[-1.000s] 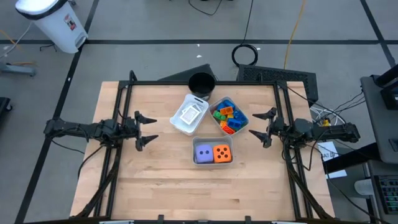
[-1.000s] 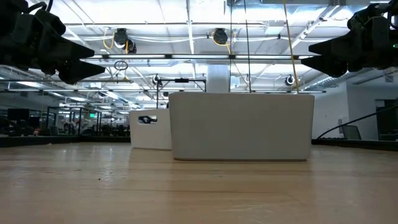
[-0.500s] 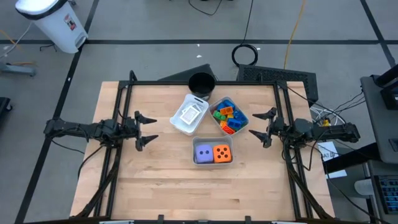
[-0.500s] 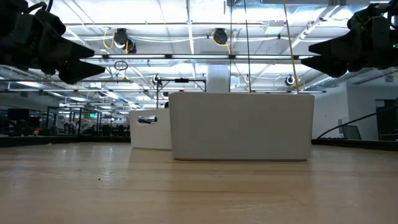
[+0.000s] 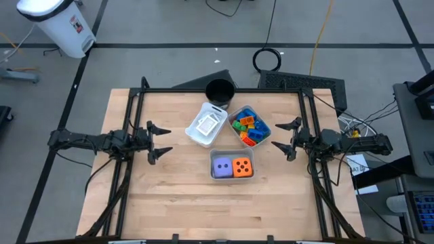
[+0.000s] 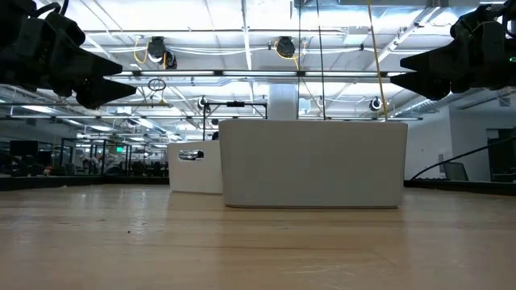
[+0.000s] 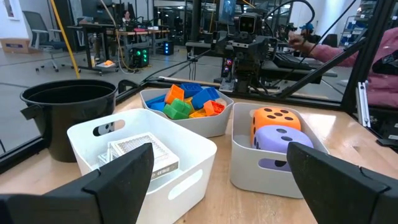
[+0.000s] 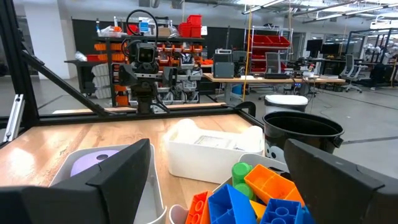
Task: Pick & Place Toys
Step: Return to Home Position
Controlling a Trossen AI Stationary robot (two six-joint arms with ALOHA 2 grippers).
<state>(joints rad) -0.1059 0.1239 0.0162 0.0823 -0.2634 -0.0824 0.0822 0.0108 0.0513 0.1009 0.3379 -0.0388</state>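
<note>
Three trays stand mid-table. The far-right grey tray (image 5: 249,126) holds several small plastic blocks (image 7: 186,103) in green, blue, yellow, orange and red. The near tray (image 5: 232,167) holds a purple die (image 5: 222,166) and an orange die (image 5: 243,166). The white tray (image 5: 206,125) holds flat white tiles (image 7: 140,152). My left gripper (image 5: 159,141) hovers open at the table's left, pointing level at the trays. My right gripper (image 5: 285,138) hovers open at the right, facing them too. Neither has anything between its fingers.
A black round cup (image 5: 220,91) stands at the table's far edge behind the trays. A black frame (image 5: 203,91) runs along the table's far side and down both sides. Bare wood (image 5: 217,210) lies between the trays and the near edge.
</note>
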